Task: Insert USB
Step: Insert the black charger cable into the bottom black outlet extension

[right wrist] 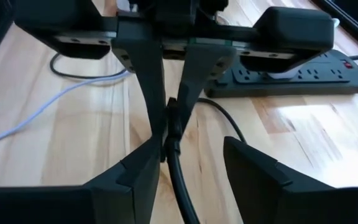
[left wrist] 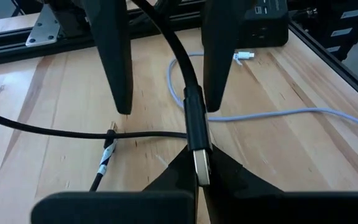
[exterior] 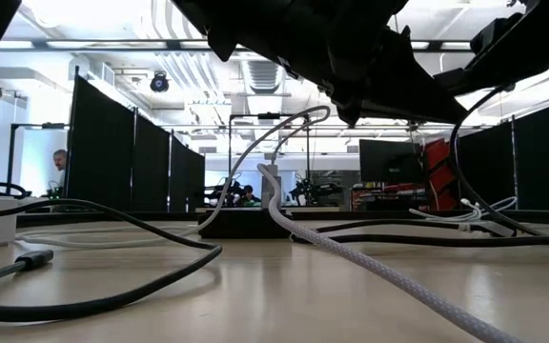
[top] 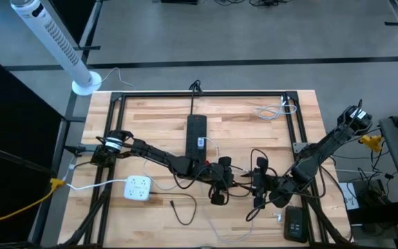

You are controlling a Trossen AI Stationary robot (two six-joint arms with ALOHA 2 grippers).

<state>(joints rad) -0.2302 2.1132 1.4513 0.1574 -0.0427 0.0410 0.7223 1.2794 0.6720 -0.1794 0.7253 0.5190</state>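
Pale wooden boards make up the table (top: 254, 138), framed by black rails, with a white tower fan (top: 54, 43) standing off its far left corner. Both arms meet near the middle of the front half. The left gripper (left wrist: 196, 171) is clamped on a black USB cable (left wrist: 188, 93) just behind its silver plug (left wrist: 201, 169), which sticks out between the closed fingertips. The right gripper (right wrist: 188, 155) faces it from the other side with its fingers partly open, one finger touching the same cable and the other well clear. A black power strip (top: 197, 134) lies lengthwise at the table's centre, a white charging cube (top: 137, 187) sits near the front left, and a dark hub (top: 295, 223) rests at the front right. A thin white cable (left wrist: 291, 115) trails loosely across the boards beneath the grippers.
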